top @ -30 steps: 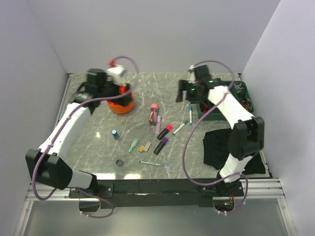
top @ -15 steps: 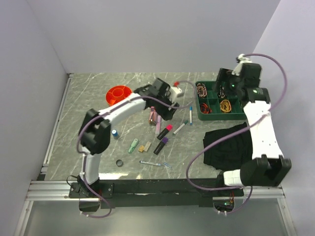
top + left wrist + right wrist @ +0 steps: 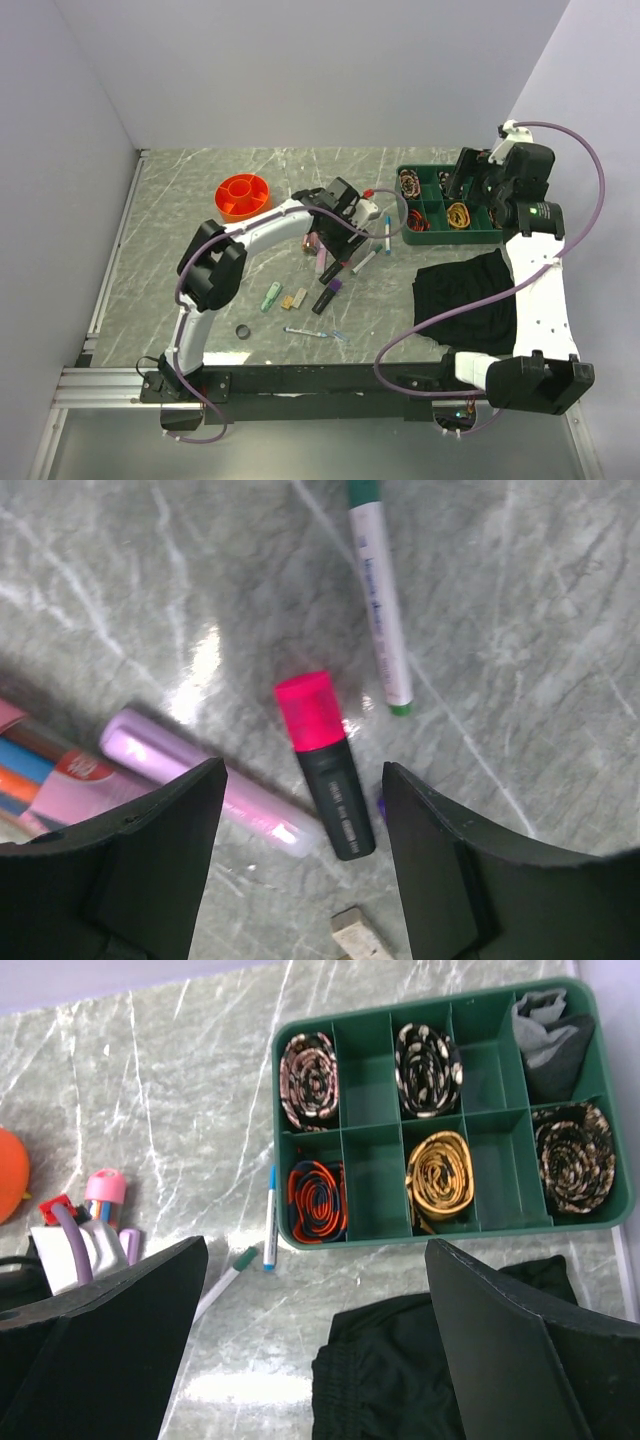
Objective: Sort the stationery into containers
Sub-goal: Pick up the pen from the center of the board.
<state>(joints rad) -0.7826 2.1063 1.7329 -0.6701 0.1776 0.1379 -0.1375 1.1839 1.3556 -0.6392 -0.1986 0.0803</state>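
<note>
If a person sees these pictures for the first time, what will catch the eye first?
Probably the black marker with the bright pink cap, lying on the grey marble table just below the open left gripper. Next come the green plastic tray at the far right, its compartments holding coloured coiled bands, and the round orange plastic pot at the far left.

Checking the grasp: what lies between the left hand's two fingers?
The pink-capped black marker, flat on the marble, touching neither finger; the left wrist view shows it.
</note>
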